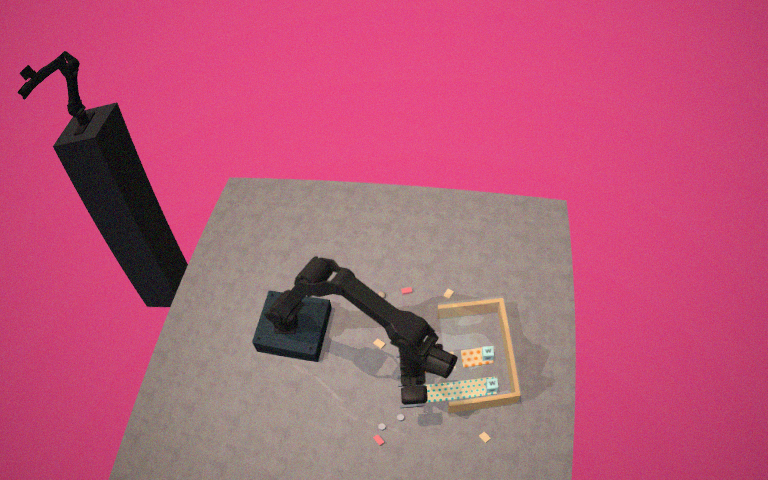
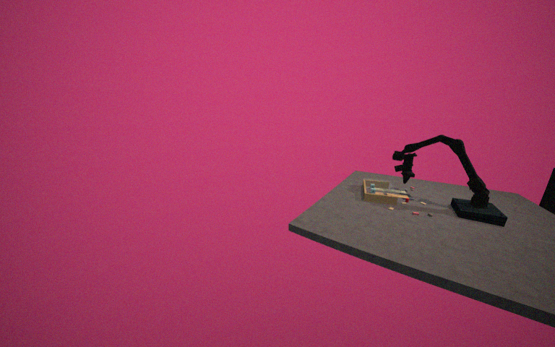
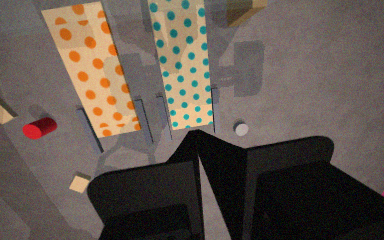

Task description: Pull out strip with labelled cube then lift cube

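Observation:
My gripper is shut and empty, above the table in line with the near end of the teal-dotted strip; its tips are hidden in the top view. That strip looks unbroken and carries a pale cube marked W at its far end. The orange-dotted strip is in separate pieces: a far piece bears another W cube, and a near piece shows in the wrist view. My arm hides most of the near piece in the top view.
A wooden wall surrounds the strips' far ends. Thin dark rails flank the near ends. A red cylinder stands by the orange strip. Tan chips, pink blocks and grey discs lie around.

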{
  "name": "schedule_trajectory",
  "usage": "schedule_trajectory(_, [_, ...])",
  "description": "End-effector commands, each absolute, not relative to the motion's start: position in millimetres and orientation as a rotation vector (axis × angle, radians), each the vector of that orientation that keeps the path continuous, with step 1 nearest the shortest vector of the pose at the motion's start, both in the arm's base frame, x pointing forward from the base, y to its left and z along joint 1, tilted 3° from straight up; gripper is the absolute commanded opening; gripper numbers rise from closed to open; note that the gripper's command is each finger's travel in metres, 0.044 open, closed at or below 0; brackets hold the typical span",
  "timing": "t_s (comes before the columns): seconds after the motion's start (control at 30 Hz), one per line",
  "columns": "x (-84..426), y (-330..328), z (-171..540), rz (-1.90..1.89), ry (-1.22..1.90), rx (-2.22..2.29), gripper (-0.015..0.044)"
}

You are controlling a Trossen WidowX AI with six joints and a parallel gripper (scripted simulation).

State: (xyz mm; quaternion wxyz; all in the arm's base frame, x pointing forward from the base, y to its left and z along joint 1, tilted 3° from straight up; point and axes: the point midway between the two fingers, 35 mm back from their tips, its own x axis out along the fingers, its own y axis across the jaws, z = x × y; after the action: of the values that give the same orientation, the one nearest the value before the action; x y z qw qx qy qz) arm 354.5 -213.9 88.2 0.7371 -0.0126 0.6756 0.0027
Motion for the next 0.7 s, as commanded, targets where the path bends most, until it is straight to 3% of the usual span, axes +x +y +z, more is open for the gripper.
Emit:
schedule_trajectory(0.0, [357.2, -216.5, 89.4, 0.018, 1.488, -0.041, 0.0])
schedule_trajectory(0.67, [361.5, -217.9, 57.3, 0.018, 1.488, -0.041, 0.0])
